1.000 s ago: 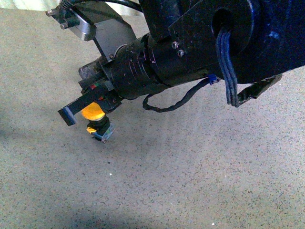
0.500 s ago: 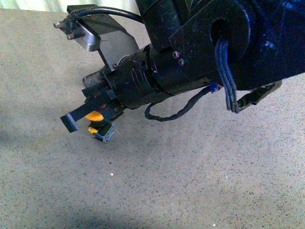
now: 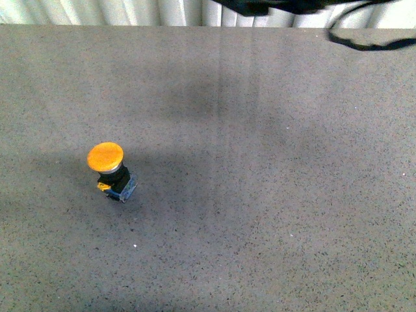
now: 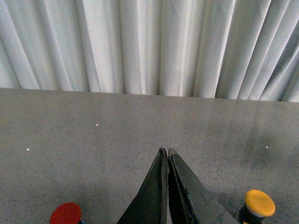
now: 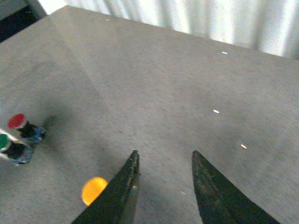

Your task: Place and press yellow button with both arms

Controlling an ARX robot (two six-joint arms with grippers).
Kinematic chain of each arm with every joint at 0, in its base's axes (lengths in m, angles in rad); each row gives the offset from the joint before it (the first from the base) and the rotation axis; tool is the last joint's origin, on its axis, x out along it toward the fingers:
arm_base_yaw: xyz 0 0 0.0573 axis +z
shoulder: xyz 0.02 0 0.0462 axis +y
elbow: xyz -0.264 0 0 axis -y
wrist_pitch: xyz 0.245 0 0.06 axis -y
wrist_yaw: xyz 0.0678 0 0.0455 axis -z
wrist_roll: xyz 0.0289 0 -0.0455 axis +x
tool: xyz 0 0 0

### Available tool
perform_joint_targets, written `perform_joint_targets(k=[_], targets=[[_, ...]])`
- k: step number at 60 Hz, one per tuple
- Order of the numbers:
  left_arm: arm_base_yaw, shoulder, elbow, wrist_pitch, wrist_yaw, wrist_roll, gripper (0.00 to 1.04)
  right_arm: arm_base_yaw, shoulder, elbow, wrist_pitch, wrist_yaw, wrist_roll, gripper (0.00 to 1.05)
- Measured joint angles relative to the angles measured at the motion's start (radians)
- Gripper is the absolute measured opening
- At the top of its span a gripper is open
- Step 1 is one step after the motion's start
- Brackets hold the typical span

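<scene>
Left gripper (image 4: 167, 151): fingers are pressing together, gripping nothing.
Right gripper (image 5: 164, 154): fingers are standing apart, empty.
Yellow button (image 3: 107, 162): is standing upright, cap up, on the table (image 3: 273, 195), left of centre.
Bearing: is lying beside each gripper, not between the fingers; left arm judged nearer.

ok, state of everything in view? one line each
yellow button: standing cap up on the table, nothing touching it
left gripper: shut, empty
right gripper: open, empty
red button: on the table, untouched
green button: beside the red button, untouched, partly cut off
</scene>
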Motion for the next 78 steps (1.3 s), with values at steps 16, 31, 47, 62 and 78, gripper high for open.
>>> perform_joint_targets(k=[16,31,47,62,78], targets=[[0.000,0.000,0.000,0.000,-0.001,0.001,0.01,-0.069,-0.179,-0.395,0.552,0.603,-0.061,0.01],[0.000,0.000,0.000,0.000,0.000,0.001,0.01,-0.146,-0.351,-0.591,0.559,0.528,-0.063,0.01],[0.000,0.000,0.000,0.000,0.000,0.001,0.01,-0.207,-0.548,-0.723,0.494,0.465,-0.063,0.01],[0.000,0.000,0.000,0.000,0.000,0.002,0.01,-0.307,-0.712,-0.832,0.431,0.369,-0.065,0.01],[0.000,0.000,0.000,0.000,0.000,0.002,0.01,-0.309,-0.969,-0.849,0.214,0.364,-0.066,0.01]])
